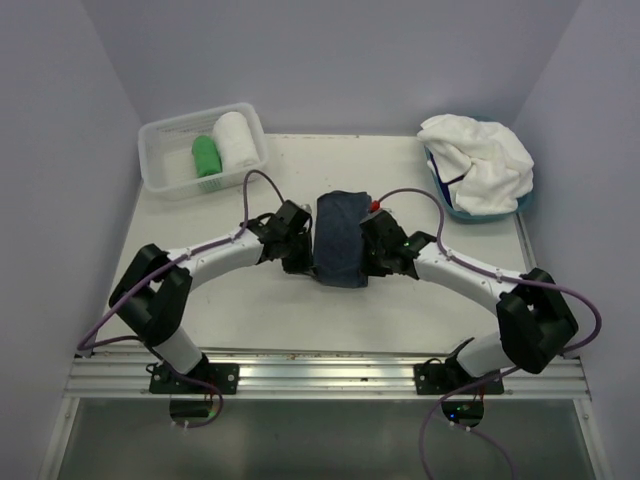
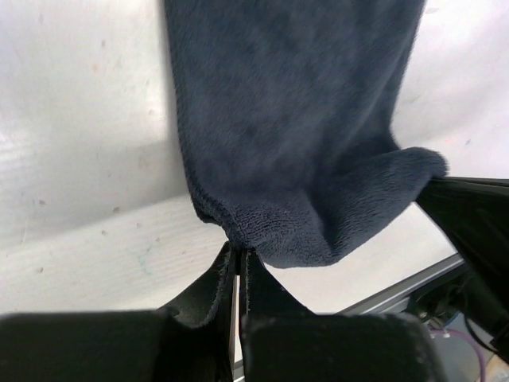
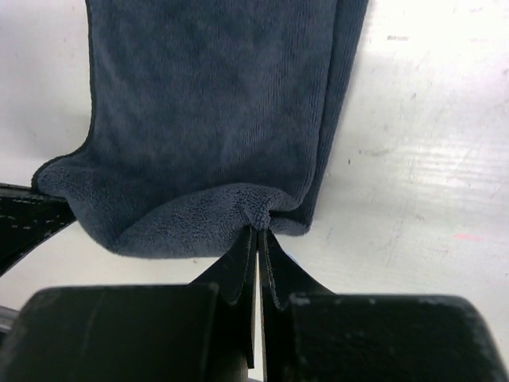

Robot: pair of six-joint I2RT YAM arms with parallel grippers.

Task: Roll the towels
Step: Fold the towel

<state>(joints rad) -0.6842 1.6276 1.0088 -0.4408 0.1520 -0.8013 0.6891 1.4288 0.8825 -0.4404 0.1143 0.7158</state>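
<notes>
- As counted from above: one dark navy towel point(image 1: 339, 240) at mid-desk, one green roll point(image 1: 206, 157) and one white roll point(image 1: 235, 140) side by side in the clear basket point(image 1: 160, 130), plus a white heap point(image 1: 480, 160) in the light blue tub point(image 1: 462, 213), number within impossible to tell.
- Two pairs of jaws, one on each side of the navy cloth.
- left jaws: closed tight, pinching its near left corner.
- right jaws: closed likewise, nipping the near right corner.
- Plush, folded into one long band lifted off the desk point(image 1: 260, 320) at the near end, near hem puckered between the two grips.
</notes>
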